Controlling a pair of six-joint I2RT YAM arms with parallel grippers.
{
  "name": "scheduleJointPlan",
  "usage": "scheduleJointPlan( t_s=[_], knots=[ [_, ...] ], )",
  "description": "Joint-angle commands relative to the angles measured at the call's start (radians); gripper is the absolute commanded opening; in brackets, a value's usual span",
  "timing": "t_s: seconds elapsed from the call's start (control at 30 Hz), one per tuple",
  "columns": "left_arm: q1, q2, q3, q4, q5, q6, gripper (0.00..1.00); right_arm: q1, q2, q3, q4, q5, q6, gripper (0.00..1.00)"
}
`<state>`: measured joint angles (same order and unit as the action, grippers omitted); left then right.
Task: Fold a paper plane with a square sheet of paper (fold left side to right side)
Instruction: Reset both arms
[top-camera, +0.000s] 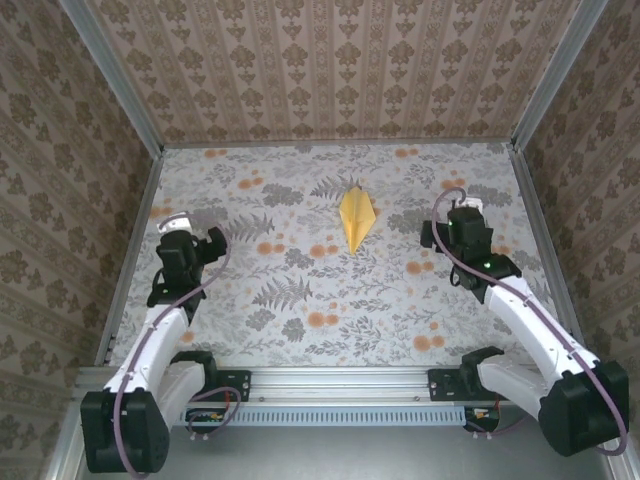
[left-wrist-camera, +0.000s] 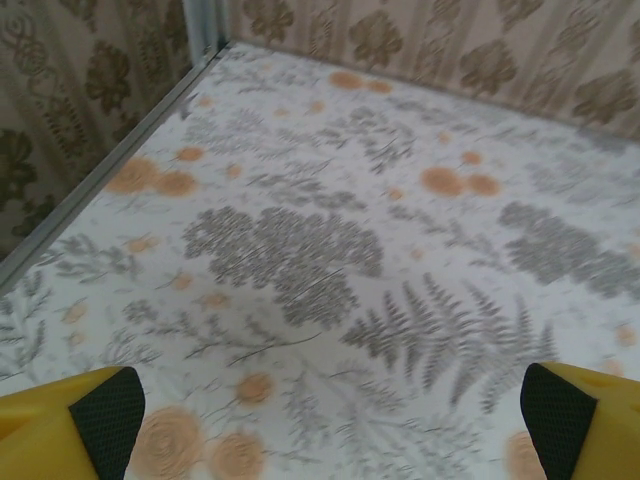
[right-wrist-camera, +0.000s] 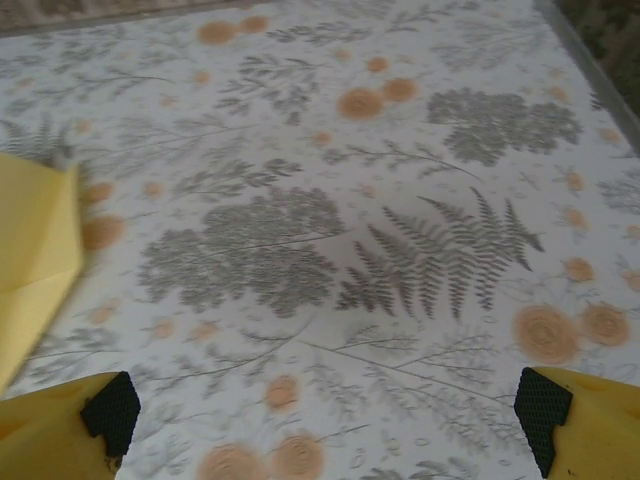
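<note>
The yellow-orange sheet of paper lies folded into a narrow, pointed paper plane (top-camera: 357, 218) with a centre crease, flat on the flowered table a little behind its middle, point toward me. Its wide end shows at the left edge of the right wrist view as the paper plane (right-wrist-camera: 35, 250). My right gripper (top-camera: 462, 215) (right-wrist-camera: 328, 420) hovers to the plane's right, apart from it, open with only tablecloth between its fingers (right-wrist-camera: 545, 415). My left gripper (top-camera: 190, 232) (left-wrist-camera: 330, 420) stands open over the table's left side, well away from the plane, holding nothing.
The table (top-camera: 300, 300) carries a grey fern and orange flower print. Patterned walls (top-camera: 330, 70) close in the back and both sides, with metal rails (top-camera: 135, 250) along their feet. Both arm bases sit on the near rail (top-camera: 340, 382).
</note>
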<state>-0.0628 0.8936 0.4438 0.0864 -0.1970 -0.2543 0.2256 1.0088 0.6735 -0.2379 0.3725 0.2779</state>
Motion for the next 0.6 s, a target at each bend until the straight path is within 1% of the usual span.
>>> scheduleJointPlan(
  t_s=[0.0,0.07,0.2,0.33,0.43,0.57],
  knots=[
    [0.019,0.036,-0.002,0.100,-0.061,0.100,1.00,-0.031,-0.003,-0.119,0.263,0.064,-0.082,1.00],
    [0.025,0.078,-0.007,0.127,-0.047,0.122,1.00,-0.058,0.026,-0.187,0.378,0.066,-0.090,1.00],
    [0.038,0.159,-0.038,0.258,0.033,0.188,1.00,-0.111,0.115,-0.256,0.573,-0.012,-0.119,1.00],
    [0.050,0.241,-0.063,0.396,0.131,0.221,1.00,-0.133,0.215,-0.281,0.733,-0.067,-0.178,1.00],
    [0.055,0.312,-0.074,0.484,0.184,0.240,1.00,-0.147,0.261,-0.284,0.825,-0.121,-0.203,1.00],
    [0.055,0.408,-0.100,0.632,0.219,0.261,1.00,-0.172,0.327,-0.274,0.927,-0.195,-0.221,1.00]
  ],
)
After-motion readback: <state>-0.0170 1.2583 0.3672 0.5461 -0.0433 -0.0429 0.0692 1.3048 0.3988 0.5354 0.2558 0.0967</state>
